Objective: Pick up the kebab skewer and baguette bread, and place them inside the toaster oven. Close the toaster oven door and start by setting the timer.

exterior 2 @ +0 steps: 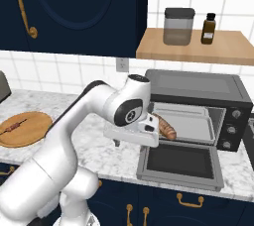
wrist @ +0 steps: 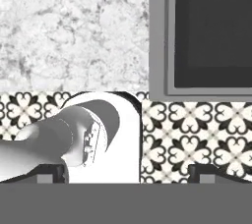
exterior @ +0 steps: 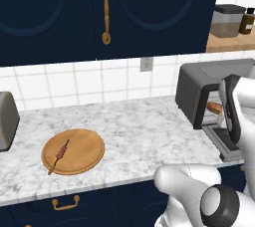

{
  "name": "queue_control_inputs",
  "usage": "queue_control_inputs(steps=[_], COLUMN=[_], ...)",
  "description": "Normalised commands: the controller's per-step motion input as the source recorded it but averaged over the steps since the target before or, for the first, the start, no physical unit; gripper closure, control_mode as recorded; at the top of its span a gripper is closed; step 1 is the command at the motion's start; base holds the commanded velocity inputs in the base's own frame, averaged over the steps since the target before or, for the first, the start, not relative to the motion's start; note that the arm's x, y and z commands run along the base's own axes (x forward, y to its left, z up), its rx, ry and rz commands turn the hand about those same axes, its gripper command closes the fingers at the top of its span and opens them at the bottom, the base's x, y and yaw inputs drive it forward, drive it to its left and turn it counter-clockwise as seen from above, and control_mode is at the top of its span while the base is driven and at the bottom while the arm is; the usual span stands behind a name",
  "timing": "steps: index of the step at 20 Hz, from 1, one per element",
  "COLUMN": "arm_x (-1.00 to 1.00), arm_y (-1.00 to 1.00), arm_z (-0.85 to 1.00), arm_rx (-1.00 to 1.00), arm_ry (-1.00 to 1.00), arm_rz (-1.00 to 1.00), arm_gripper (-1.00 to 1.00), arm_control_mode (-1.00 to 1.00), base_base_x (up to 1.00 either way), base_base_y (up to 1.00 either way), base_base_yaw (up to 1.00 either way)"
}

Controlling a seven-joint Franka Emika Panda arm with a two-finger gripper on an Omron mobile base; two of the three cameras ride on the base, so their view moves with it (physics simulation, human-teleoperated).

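End effector [exterior 2: 130, 143] jaws apart, empty. Baguette bread [exterior 2: 164, 126] sits beside it in the toaster oven [exterior 2: 198, 90]. I'd swing far left to the kebab skewer [exterior: 59, 156], gripping mid-stick.

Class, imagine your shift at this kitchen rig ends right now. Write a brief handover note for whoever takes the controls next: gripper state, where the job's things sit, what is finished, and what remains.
Gripper: open and empty, pointing down over the counter edge beside the open toaster oven door.
Baguette bread: already on the rack inside the toaster oven.
Kebab skewer: lying on the round wooden board at the left of the marble counter, untouched.
Done: baguette loaded.
Left: fetch the skewer, put it in the oven beside the baguette, close the door, set the timer with a knob on the right panel.
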Motion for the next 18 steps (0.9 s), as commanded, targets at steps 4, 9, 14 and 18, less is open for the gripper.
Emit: queue_control_inputs(steps=[4, 9, 14, 18], arm_x=[0.05, 0.29, 0.46, 0.45], arm_y=[1.00, 1.00, 1.00, 1.00], arm_z=[0.00, 0.00, 0.00, -0.02], arm_rx=[-0.02, -0.03, -0.07, -0.07], arm_ry=[0.00, 0.00, 0.00, 0.00], arm_rz=[-0.17, -0.16, -0.11, -0.07], arm_gripper=[-1.00, -1.00, -1.00, -1.00], arm_control_mode=[-1.00, -1.00, -1.00, -1.00], base_base_x=[0.00, 0.00, 0.00, 0.00], base_base_y=[0.00, 0.00, 0.00, 0.00], base_base_yaw=[0.00, 0.00, 0.00, 0.00])
